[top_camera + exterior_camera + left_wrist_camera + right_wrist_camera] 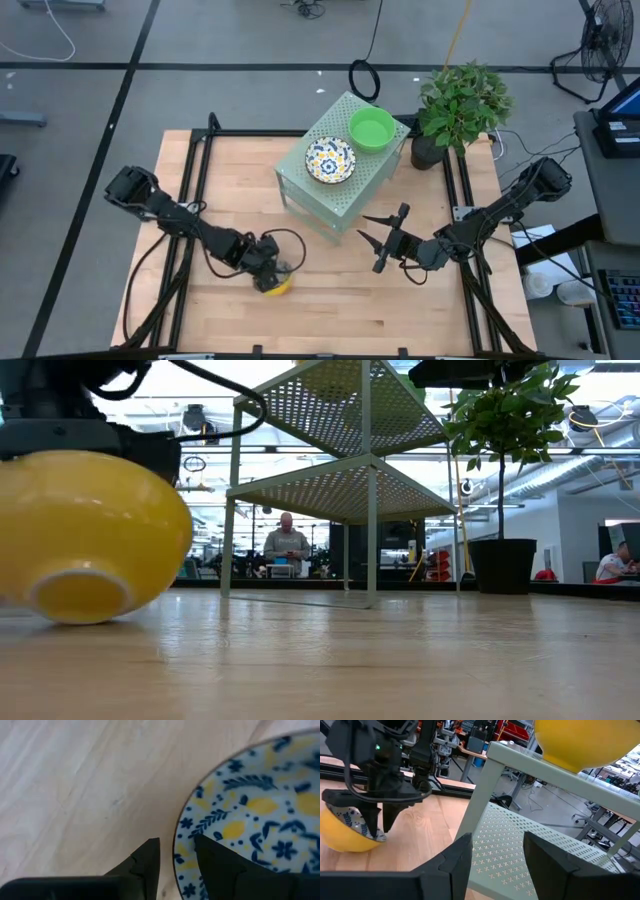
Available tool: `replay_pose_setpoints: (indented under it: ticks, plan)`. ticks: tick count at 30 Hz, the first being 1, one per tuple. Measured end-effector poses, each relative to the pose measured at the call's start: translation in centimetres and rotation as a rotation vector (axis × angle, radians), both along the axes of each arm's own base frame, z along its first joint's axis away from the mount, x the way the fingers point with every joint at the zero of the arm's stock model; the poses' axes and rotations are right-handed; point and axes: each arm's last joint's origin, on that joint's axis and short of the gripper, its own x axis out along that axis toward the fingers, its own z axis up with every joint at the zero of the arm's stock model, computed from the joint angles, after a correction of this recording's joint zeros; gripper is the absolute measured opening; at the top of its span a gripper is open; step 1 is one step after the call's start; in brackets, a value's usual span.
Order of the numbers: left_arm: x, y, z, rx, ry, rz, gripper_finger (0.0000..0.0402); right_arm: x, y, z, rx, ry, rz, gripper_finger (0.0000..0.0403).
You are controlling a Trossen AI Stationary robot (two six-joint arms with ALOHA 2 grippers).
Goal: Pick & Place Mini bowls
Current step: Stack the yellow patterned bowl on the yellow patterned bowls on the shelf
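Down at lower centre-left of the overhead picture sits the floral bowl [275,284], yellow outside, blue-and-yellow pattern inside, resting on the wooden table [330,310] and tipped rather than flat. From table height its yellow belly [85,535] fills the left of the frame, foot ring turned toward the camera.

The left gripper [176,854] is at the bowl's rim: one dark finger inside the patterned wall, the other outside, open across the edge. That's the sensible place to hold it, I'd say; this looks like glazed ceramic, stiff, smooth and slick, light enough for a rim pinch but liable to pivot or slide out, and it would chip if dropped. A slow, level lift suits it.

Moving outward, up at upper centre stands the pale-green perforated stand [345,165], already carrying a second floral bowl [330,160] and a green bowl [372,129] side by side on its top. A potted plant [458,105] sits just right of it.

The right gripper [385,240] hangs at centre-right, near the stand's front corner, fingers spread apart and empty, well clear of the tipped bowl.

Beyond the table a person [287,545] stands far off in the room.
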Motion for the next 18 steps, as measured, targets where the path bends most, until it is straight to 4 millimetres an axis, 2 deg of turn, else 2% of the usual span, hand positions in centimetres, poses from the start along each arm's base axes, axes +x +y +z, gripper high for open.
replay_pose_setpoints:
  ticks: [7, 18]
  plan:
    - [0.0, 0.6, -0.1, 0.026, 0.018, -0.019, 0.0127, 0.0, 0.0, 0.0, 0.0, 0.0, 0.001, 0.0164]
    - [-1.1, 1.5, -0.2, 0.076, 0.143, 0.106, 0.0127, 0.0, 0.0, 0.0, 0.0, 0.0, 0.0, 0.0164]
